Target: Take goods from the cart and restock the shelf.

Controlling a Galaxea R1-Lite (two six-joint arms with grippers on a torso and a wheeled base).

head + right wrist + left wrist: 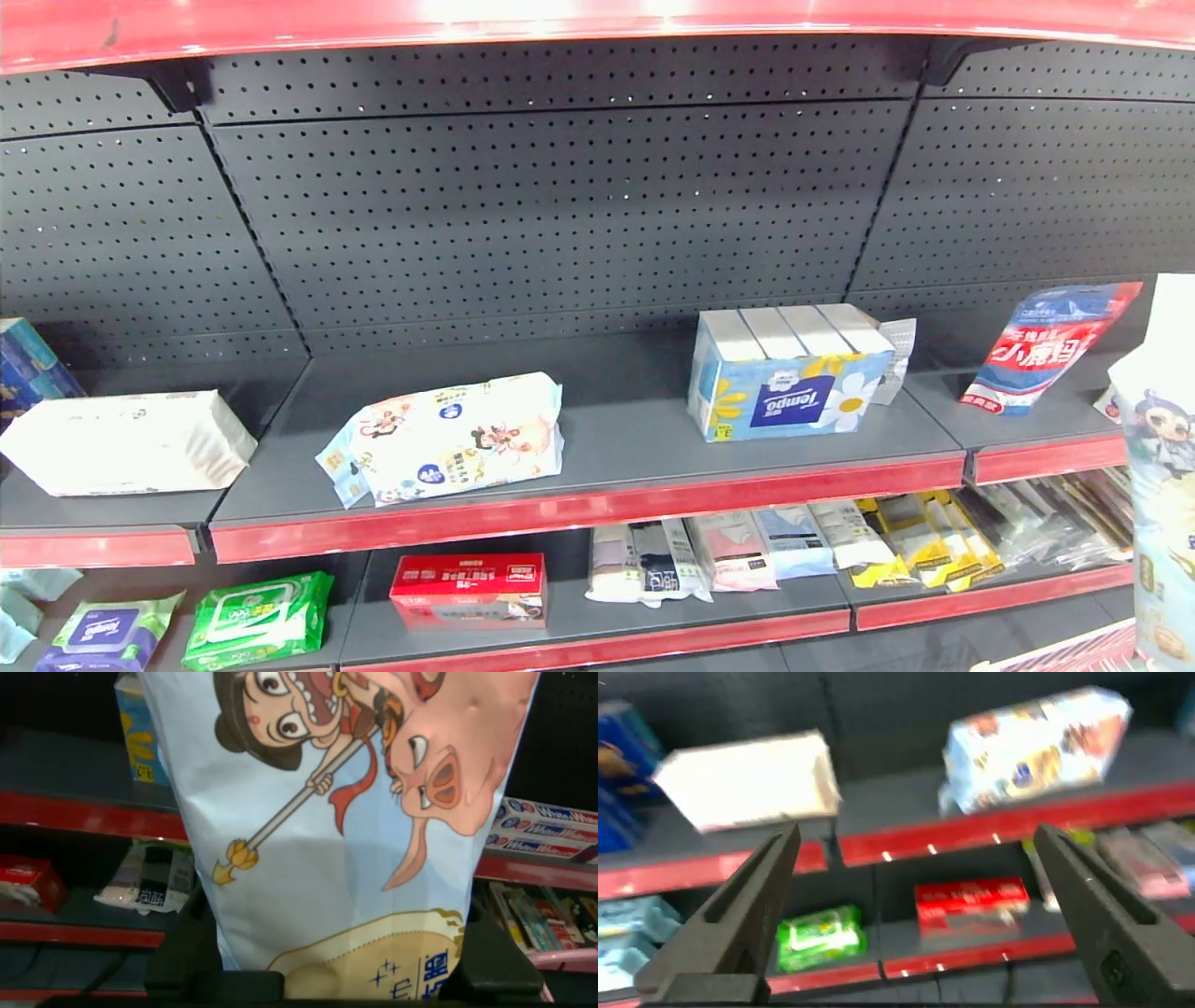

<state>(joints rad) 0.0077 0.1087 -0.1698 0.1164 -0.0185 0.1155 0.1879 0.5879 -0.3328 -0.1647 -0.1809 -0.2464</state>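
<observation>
Head view: 1 shelf [597,509], 2 boards w/ red front edges.

1 cartoon-print bag [355,812], tall, upright, off the shelf's right end. It sits in R gripper [341,975], fingers clamped on its two sides.

Upper board, at least 7 goods, incl.:
- tissue box-pack [789,373]
- wipes pack [448,439]
- white pack [126,443]
- red/blue pouch [1050,350], leaning on back panel
- blue pack [23,369]

Lower board:
- 1 red box [469,590]
- 1 green pack [260,618]
- 1 purple pack [110,635]
- row of flat packets [794,551]

L gripper [917,835]: fingers spread wide, facing white pack + wipes pack.

R wrist view gives bag's print; head view cuts bag at frame edge. Blue pack cut off too. Flat packets overlap, count unclear.
</observation>
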